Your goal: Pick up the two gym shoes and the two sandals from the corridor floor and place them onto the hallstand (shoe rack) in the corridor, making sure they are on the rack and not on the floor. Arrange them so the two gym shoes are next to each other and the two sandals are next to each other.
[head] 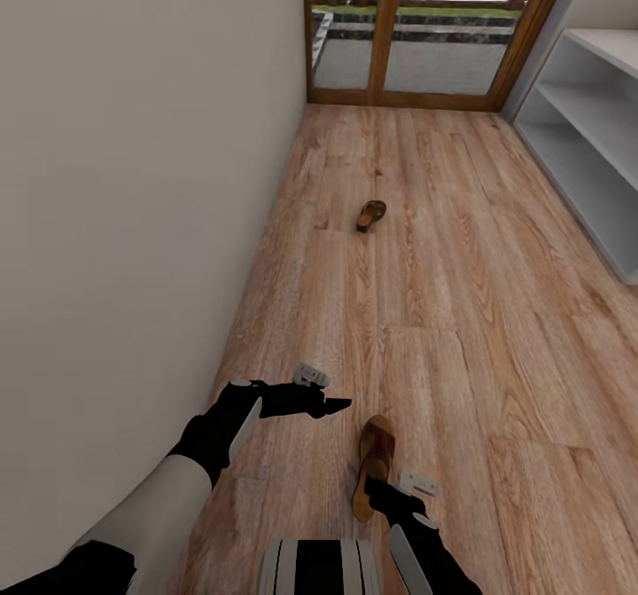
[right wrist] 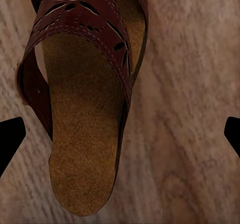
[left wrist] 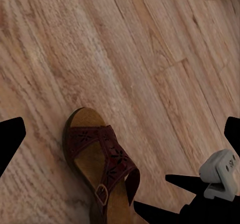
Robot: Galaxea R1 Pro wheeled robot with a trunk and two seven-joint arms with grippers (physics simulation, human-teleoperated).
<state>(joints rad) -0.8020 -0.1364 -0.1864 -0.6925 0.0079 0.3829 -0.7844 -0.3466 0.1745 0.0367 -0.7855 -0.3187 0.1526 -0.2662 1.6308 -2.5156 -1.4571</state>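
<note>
One brown sandal [head: 374, 462] lies on the wood corridor floor [head: 461, 311] just in front of me. My right gripper [head: 383, 495] hovers open at its heel. In the right wrist view the sandal's tan footbed [right wrist: 85, 134] lies between the two spread fingertips [right wrist: 10, 139]. My left gripper [head: 332, 404] is open, a little left of the sandal's toe and above the floor, looking down on the sandal [left wrist: 97, 169]. The second sandal [head: 371, 215] lies farther up the corridor. The gym shoes are out of view.
A plain wall [head: 133, 178] runs close along the left. A white unit with open shelf tiers [head: 585, 125] stands along the right; I cannot tell whether it is the hallstand. A wood-framed glass door [head: 416, 27] closes the far end.
</note>
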